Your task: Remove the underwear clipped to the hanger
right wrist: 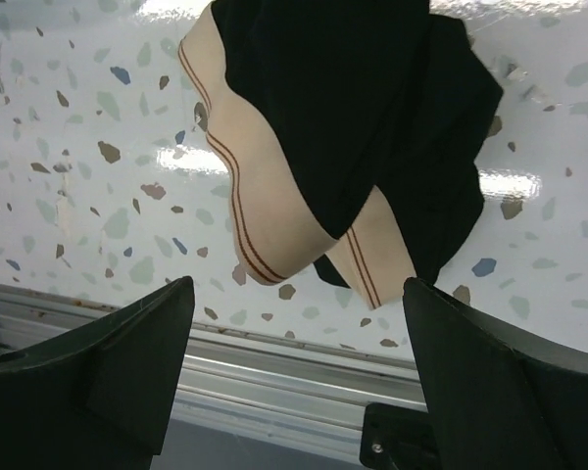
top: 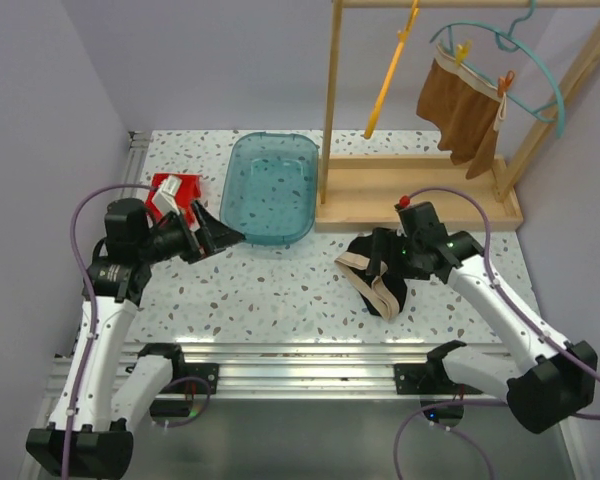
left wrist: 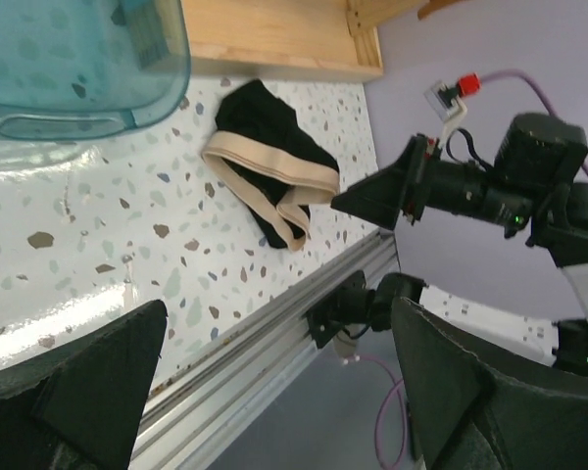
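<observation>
The rust-brown underwear [top: 465,110] hangs from a teal hanger [top: 540,75] on the wooden rack, held by a yellow clip [top: 464,50] and an orange clip [top: 505,82]. The black underwear with a beige waistband [top: 378,285] lies crumpled on the table, off the hanger. It also shows in the right wrist view [right wrist: 372,117] and the left wrist view [left wrist: 269,162]. My right gripper [top: 372,252] [right wrist: 299,284] is open and empty just above the black underwear. My left gripper [top: 225,235] [left wrist: 279,304] is open and empty beside the basin.
A clear teal basin [top: 270,185] stands left of the rack. The rack's wooden base [top: 420,190] lies behind the right gripper. A yellow-orange hanger [top: 390,75] hangs from the rack bar. A red basket lies behind the left gripper. A metal rail [top: 300,355] edges the table front.
</observation>
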Controlling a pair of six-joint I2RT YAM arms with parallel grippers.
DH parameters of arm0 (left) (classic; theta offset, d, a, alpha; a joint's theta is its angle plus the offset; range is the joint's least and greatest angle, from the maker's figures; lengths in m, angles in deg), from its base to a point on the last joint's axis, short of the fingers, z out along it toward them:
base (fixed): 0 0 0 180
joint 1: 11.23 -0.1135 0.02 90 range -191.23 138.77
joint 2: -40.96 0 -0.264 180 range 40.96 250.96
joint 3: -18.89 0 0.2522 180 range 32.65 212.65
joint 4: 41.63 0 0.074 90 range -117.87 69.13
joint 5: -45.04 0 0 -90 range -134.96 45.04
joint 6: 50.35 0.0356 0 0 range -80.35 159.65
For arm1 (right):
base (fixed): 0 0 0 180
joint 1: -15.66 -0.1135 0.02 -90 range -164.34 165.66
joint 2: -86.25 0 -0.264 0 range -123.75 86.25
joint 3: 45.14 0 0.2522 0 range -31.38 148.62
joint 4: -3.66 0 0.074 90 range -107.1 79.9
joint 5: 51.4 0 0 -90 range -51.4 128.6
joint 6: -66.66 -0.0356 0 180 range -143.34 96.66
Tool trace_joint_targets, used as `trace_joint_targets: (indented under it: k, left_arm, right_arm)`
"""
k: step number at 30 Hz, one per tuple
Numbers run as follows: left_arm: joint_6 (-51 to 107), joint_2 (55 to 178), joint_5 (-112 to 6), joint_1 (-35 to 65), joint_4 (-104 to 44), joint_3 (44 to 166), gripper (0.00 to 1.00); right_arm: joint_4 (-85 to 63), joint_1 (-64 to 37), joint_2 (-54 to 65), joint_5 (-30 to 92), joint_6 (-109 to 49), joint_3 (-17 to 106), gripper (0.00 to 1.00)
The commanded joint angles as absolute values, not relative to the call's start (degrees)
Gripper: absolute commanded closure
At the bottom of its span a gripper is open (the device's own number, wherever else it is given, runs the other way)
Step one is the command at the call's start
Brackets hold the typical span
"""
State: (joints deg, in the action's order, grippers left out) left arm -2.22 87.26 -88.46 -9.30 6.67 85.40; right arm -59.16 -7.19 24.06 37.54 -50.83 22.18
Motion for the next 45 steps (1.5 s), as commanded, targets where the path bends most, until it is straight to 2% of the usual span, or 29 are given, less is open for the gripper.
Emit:
trace_joint_targets:
  k: [1,4,10,12,17,23,32,42,44,45]
  left_arm:
    - [2.4,90.3,-94.4,-5.1,4.0,85.6,0.0]
    - [6.4,96.4,-93.0,1.8,5.3,90.6,0.0]
    - [10.1,113.7,-77.3,23.9,2.7,105.1,0.0]
    - [12.0,122.0,-70.6,30.5,2.9,111.4,0.0]
    - [17.5,142.2,-53.6,39.6,7.7,128.8,0.0]
    - [22.9,156.7,-40.3,46.5,8.6,140.9,0.0]
    - [27.0,168.1,-33.3,51.7,0.6,141.4,0.0]
    - [27.1,176.5,-32.2,55.0,-1.2,140.1,0.0]
    - [27.0,176.6,-32.7,55.0,-2.5,137.8,0.12]
    - [27.1,176.5,-33.3,55.0,-2.9,137.0,0.22]
  right_arm:
    - [-56.3,-9.6,23.1,38.5,-55.2,23.9,0.1]
    - [-59.0,-9.7,29.5,47.4,-58.7,26.4,0.08]
    - [-69.0,-9.7,43.7,58.0,-63.1,33.6,0.02]
    - [-75.0,-9.6,45.5,59.4,-63.4,37.8,0.02]
    - [-85.4,-9.6,50.3,58.4,-64.5,45.0,0.02]
    - [-91.6,-9.6,54.5,56.2,-66.3,48.9,0.02]
    - [-95.3,-9.6,54.6,54.5,-65.8,53.2,0.02]
    - [-97.2,-9.6,53.7,53.8,-64.8,57.0,0.03]
    - [-96.9,-9.6,54.3,53.0,-64.7,57.4,0.05]
    - [-96.8,-9.6,54.3,52.9,-64.6,57.6,0.07]
